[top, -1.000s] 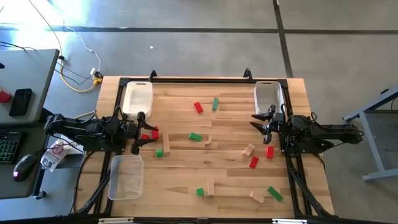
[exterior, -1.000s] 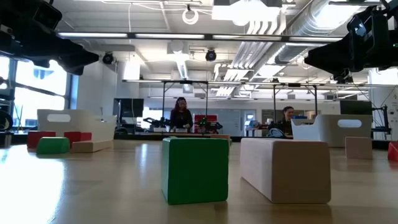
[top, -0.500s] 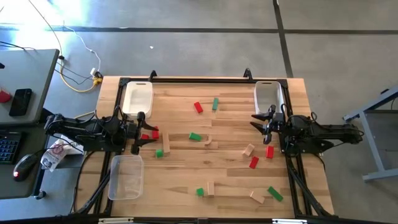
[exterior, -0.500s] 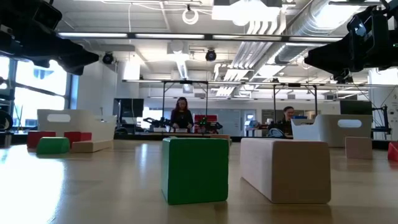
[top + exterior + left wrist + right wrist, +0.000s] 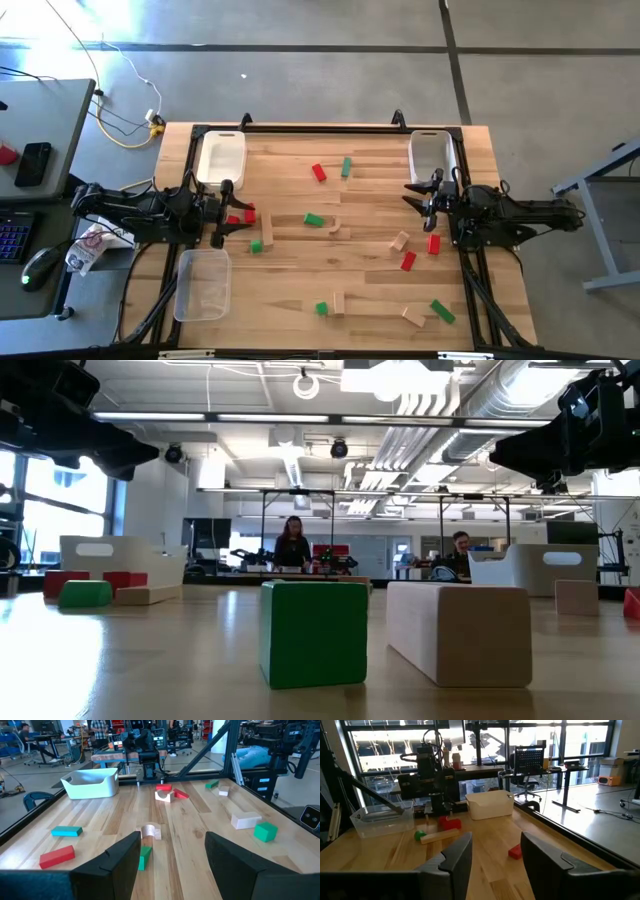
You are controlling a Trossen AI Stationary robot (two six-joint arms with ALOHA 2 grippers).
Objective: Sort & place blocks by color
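Note:
Red, green and plain wood blocks lie scattered on the wooden table (image 5: pixel 300 280): a red one (image 5: pixel 318 172) and a green one (image 5: pixel 346 166) at the far middle, a green one (image 5: pixel 314 219) in the middle, two red ones (image 5: pixel 433 243) (image 5: pixel 408 261) at the right, and a green one (image 5: pixel 313 632) beside a wood one (image 5: pixel 458 632) near the front. My left gripper (image 5: pixel 228 213) hovers open and empty at the left, by a red block (image 5: pixel 247 213); it also shows in the left wrist view (image 5: pixel 170 860). My right gripper (image 5: pixel 420 195) hovers open and empty at the right; it also shows in the right wrist view (image 5: pixel 497 857).
A white tray (image 5: pixel 221 158) stands at the far left, another white tray (image 5: pixel 430 152) at the far right, and a clear tray (image 5: pixel 203 283) at the near left edge. People sit at desks in the room beyond the table (image 5: pixel 292 545).

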